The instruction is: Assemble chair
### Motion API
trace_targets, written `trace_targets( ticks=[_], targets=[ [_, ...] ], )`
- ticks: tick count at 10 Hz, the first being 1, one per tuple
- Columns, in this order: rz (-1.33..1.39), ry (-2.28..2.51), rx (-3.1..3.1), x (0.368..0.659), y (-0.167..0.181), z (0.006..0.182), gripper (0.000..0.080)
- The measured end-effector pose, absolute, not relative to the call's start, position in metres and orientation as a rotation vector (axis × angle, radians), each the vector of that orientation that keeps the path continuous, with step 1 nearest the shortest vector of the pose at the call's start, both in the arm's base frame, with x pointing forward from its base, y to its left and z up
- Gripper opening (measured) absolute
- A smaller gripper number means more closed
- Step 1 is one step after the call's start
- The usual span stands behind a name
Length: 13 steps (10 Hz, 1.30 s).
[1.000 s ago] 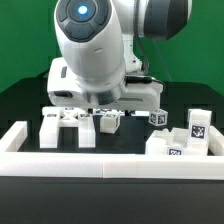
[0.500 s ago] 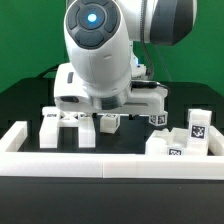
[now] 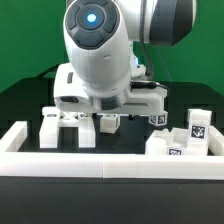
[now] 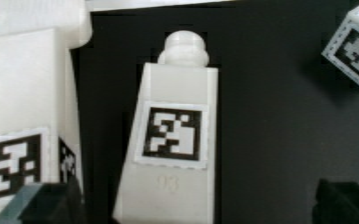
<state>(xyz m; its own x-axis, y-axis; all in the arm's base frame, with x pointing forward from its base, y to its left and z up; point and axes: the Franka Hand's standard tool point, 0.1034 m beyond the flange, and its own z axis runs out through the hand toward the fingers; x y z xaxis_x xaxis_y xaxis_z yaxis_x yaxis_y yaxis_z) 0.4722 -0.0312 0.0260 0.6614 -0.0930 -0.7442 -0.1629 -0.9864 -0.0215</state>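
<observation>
Wrist view: your gripper (image 4: 190, 200) stood wide apart and held nothing. Its fingers straddled one pegged chair leg (image 4: 179, 130), which lay flat with its tag up, lined up, I judge, for a grasp. Beside and past it you had two more tagged parts: one slab (image 4: 25, 90) and one block (image 4: 354, 50).

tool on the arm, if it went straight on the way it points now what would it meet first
Most likely the white tagged leg: the wrist view shows it lying centred under the open tool, with nothing in between. How far off it is cannot be told.
</observation>
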Motion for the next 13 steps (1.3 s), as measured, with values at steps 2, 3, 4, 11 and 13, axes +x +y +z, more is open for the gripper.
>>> trace_targets(
  ticks=[2,3,4,11,13],
  targets=[
    [1.246,0.223,-2.787,0.4711,-0.0294,0.0256,0.0649],
    [1.25,0.233,-2.791,0.4707,-0.0276,0.0253,0.0649],
    [1.255,0.235,-2.793,0.4701,-0.0253,0.025,0.0649],
    [1.246,0.218,-2.793,0.4654,-0.0274,0.0167,0.0649],
    [1.246,0.221,-2.789,0.4638,-0.0305,0.0159,0.0649]
  ],
)
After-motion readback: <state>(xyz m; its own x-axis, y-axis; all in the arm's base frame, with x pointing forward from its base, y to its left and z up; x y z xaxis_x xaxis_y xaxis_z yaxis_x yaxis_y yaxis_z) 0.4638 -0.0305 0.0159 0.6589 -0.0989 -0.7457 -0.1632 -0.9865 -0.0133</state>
